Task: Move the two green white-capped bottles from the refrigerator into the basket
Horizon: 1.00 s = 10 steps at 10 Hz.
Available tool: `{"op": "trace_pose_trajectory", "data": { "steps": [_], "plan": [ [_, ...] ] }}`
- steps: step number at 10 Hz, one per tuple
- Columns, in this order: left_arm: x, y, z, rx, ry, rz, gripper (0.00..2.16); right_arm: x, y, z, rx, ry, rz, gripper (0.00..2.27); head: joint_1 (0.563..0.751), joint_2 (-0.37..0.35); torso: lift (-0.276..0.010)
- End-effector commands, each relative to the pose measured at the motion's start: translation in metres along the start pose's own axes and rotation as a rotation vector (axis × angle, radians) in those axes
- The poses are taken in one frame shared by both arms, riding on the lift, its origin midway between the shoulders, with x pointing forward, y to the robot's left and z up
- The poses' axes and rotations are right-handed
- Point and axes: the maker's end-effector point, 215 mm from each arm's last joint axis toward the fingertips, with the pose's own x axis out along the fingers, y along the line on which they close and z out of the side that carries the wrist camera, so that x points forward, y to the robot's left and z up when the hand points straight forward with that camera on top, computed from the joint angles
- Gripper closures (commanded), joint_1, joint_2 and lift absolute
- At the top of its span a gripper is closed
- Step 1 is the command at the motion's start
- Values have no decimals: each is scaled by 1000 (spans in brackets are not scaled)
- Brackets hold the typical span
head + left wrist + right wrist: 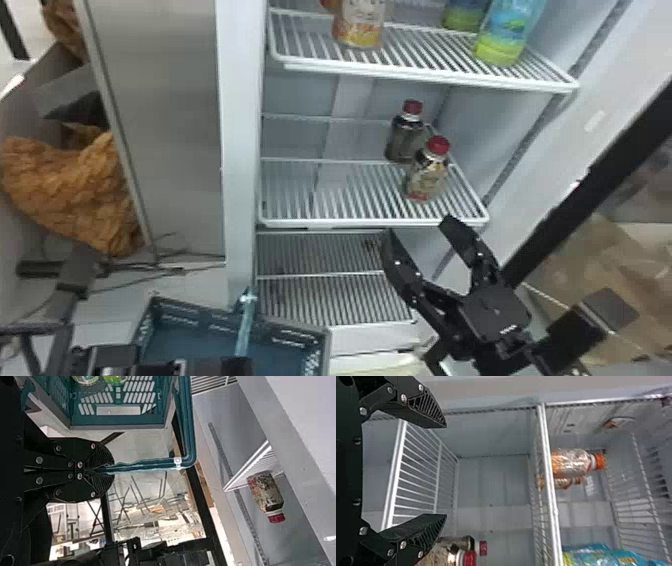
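Right gripper: point(419, 227) lower right of head view, fingers spread wide, open air between them; tips near the front edge of the middle shelf point(372, 222).
Left gripper: point(220, 367) bottom edge, left of center, fingers pinched on the basket handle point(245, 320).
Green items: two, one point(86, 380) beside the other point(115, 379), inside the basket point(325, 345), upper left of left wrist view; cut by the top edge, caps could not be seen.
Top shelf: point(430, 73) upper right of head view, held a blue-green bottle point(502, 42) close to its right edge, another point(462, 15) behind; caps out of frame.
Middle shelf bottles: two, dark, red-capped, one point(427, 172) ahead of the other point(406, 135), toward the right side; shelf wires ran on to their left.
Basket edges: straight rim, lower left, next to the refrigerator point(242, 150).
Materials: teal slotted plastic basket, smooth thin handle, white wire shelves, black ribbed finger pads point(429, 409).
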Motion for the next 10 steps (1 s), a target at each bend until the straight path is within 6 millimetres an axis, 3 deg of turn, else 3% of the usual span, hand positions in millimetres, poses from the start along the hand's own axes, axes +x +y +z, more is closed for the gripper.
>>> {"op": "trace_pose_trajectory", "data": {
  "steps": [1,3,10],
  "plan": [
    [0,0,-1,0,2,1,1161,-1,2,9,11,-41,-36,223,695,-263,-263],
    [2,-1,-2,3,7,0,1161,-8,1,15,49,-64,-119,51,695,-275,-263],
    [4,-2,-2,5,9,-1,1161,-10,0,9,80,-53,-136,65,695,-281,-263]
  ]
}}
